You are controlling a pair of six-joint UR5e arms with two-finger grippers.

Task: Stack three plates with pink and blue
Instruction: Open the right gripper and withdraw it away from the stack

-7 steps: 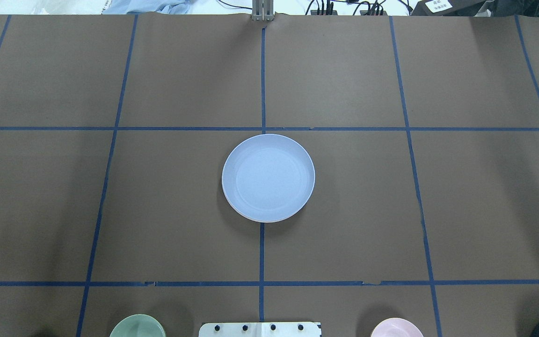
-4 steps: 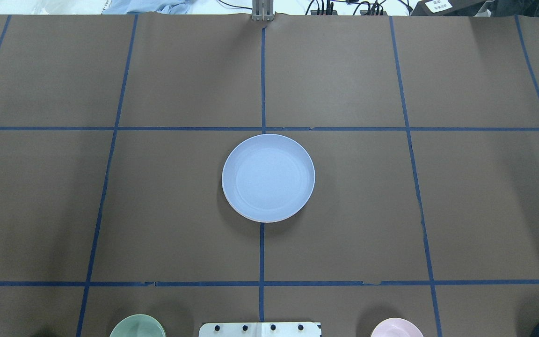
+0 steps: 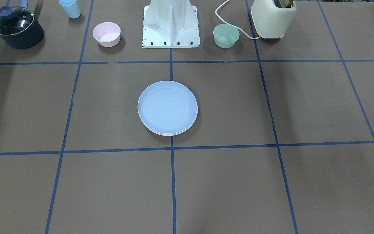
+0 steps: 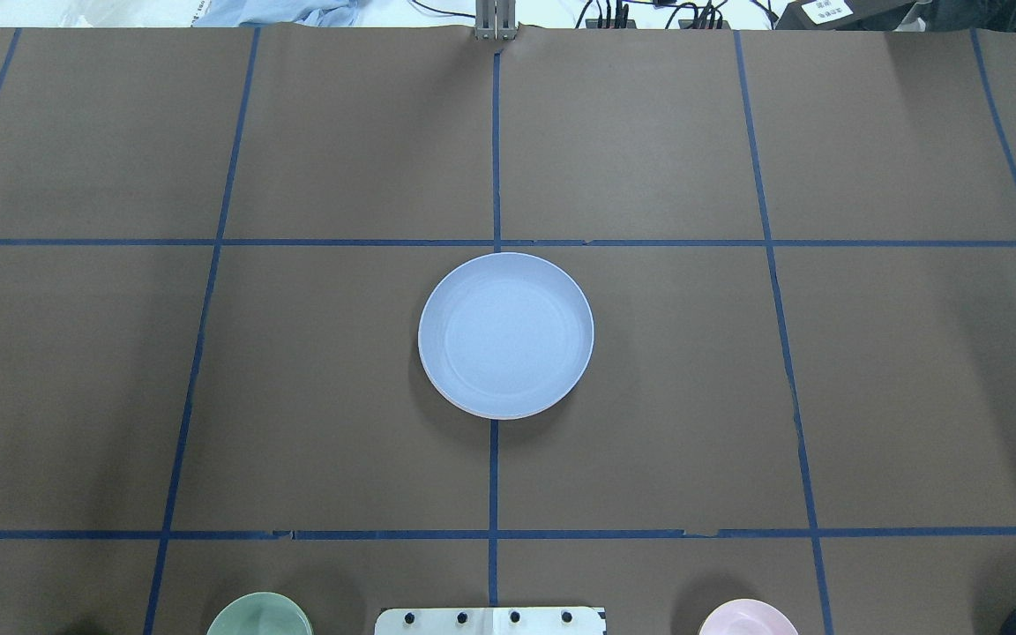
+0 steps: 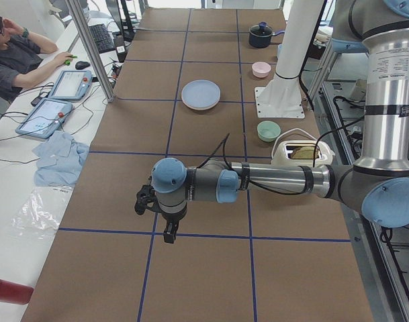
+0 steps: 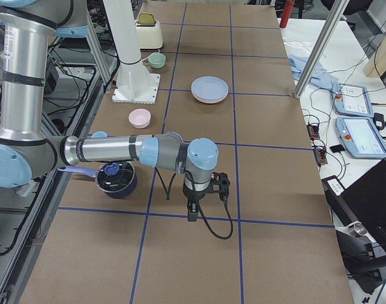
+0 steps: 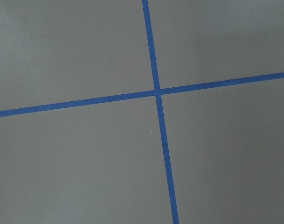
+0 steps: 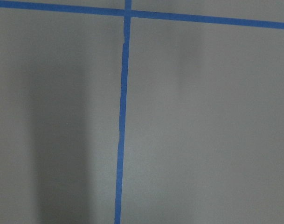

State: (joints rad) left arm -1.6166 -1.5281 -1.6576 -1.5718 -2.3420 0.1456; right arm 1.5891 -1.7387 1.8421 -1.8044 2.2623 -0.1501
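We judge the stacking done. The three plates (image 3: 167, 107) sit as one pile on the bench (image 3: 304, 104), straight out in front of the white robot base (image 3: 170, 24) and centred on the blue tape (image 3: 172, 182) that runs out from it. The blue plate (image 4: 505, 333) lies on top. Only thin rims of the lower plates (image 3: 170, 133) show under its edge, pinkish from overhead.

The left fingers (image 5: 169, 235) and right fingers (image 6: 191, 212) hang over bare bench, well away from the base towards opposite ends. We cannot tell whether either pair is apart or together, and neither holds anything we can see.

The next move calls for little: at most a check that the rims sit concentric.

The plates are matte, round and shallow, with a low raised lip and a flat well. The pink bowl (image 3: 106, 34) and green bowl (image 3: 226, 35) flanking the base are deeper and smaller.
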